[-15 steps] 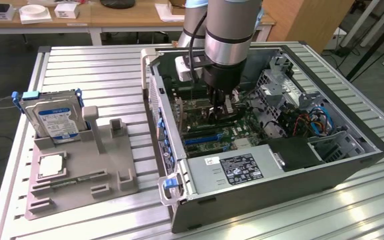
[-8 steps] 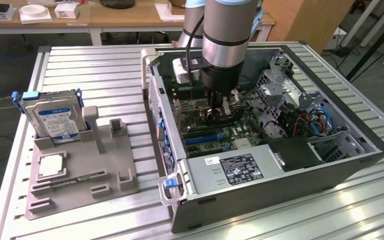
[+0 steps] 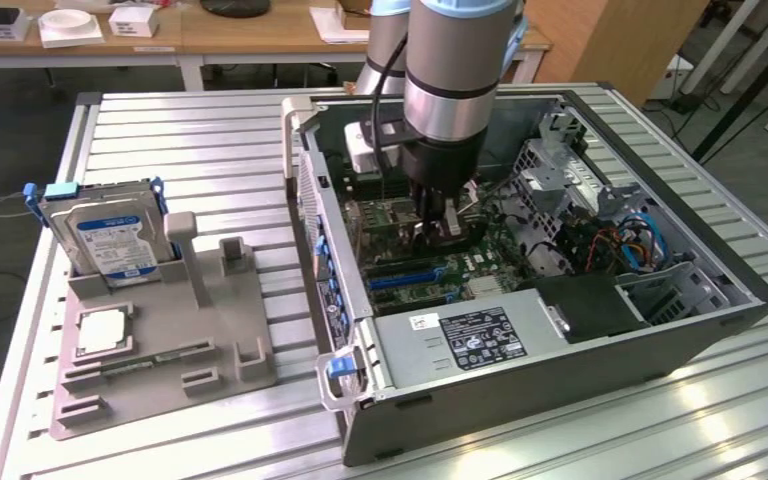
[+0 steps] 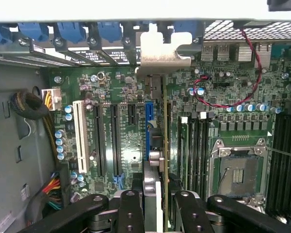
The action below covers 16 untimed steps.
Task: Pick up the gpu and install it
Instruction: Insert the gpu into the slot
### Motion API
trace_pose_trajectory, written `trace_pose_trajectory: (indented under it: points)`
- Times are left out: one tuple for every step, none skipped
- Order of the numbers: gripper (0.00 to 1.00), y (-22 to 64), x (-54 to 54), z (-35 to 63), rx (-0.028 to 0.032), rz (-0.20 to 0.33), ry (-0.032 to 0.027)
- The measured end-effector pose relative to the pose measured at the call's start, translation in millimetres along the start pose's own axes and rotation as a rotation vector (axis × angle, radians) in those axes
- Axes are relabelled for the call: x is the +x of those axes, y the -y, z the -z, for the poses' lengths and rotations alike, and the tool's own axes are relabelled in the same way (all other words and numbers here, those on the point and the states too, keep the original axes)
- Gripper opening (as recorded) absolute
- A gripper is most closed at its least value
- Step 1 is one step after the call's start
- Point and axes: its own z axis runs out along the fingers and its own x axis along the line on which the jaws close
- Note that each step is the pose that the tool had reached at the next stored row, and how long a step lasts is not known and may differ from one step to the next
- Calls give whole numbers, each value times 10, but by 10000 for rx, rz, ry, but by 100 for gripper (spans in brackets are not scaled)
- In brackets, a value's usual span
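Seen edge-on in the wrist view, the gpu [image 4: 158,145] stands on its long edge inside the open computer case [image 3: 704,270], and its silver end bracket [image 4: 165,48] reaches the case's rear slot openings. My gripper [image 4: 155,206] is shut on the card's near end, with black fingers [image 4: 131,208] pressing it from both sides. The card runs along the blue expansion slot [image 4: 148,126] on the green motherboard [image 4: 121,141]; I cannot tell whether it is seated in the slot. In the exterior view my gripper [image 3: 438,228] reaches straight down into the case over the motherboard.
A grey fixture plate [image 3: 224,335] at the exterior view's left carries a hard drive [image 3: 107,238] standing upright, a processor chip [image 3: 101,330] and a memory stick [image 3: 157,358]. Inside the case are the power supply [image 3: 480,340], the drive cage [image 3: 664,285], the processor socket [image 4: 237,170] and cable bundles [image 4: 36,109].
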Motion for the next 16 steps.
trace_pose_trajectory:
  points:
    - [29, 0, 1, -2, 0, -6, -1]
    - [29, 0, 1, -1, -1, -6, -2]
    - [29, 0, 2, -2, 0, -5, -2]
    - [29, 0, 2, -2, 0, -5, -2]
    - [29, 0, 2, -2, 0, -5, -2]
    - [29, 0, 2, -2, -1, -5, -2]
    - [29, -1, 3, -4, -1, -5, -1]
    - [29, -1, 5, -7, 0, -7, 0]
    - [29, -1, 7, -10, 1, -10, 0]
    - [29, -1, 10, -12, 0, -13, -2]
    - [29, -1, 12, -15, 0, -15, -2]
    - [29, -1, 14, -17, 0, -18, -2]
    - [29, -2, 15, -18, 0, -20, -4]
    - [29, -2, 15, -20, -1, -23, -6]
    - [29, -2, 15, -23, -1, -26, -6]
    - [29, -3, 15, -29, 0, -32, -5]
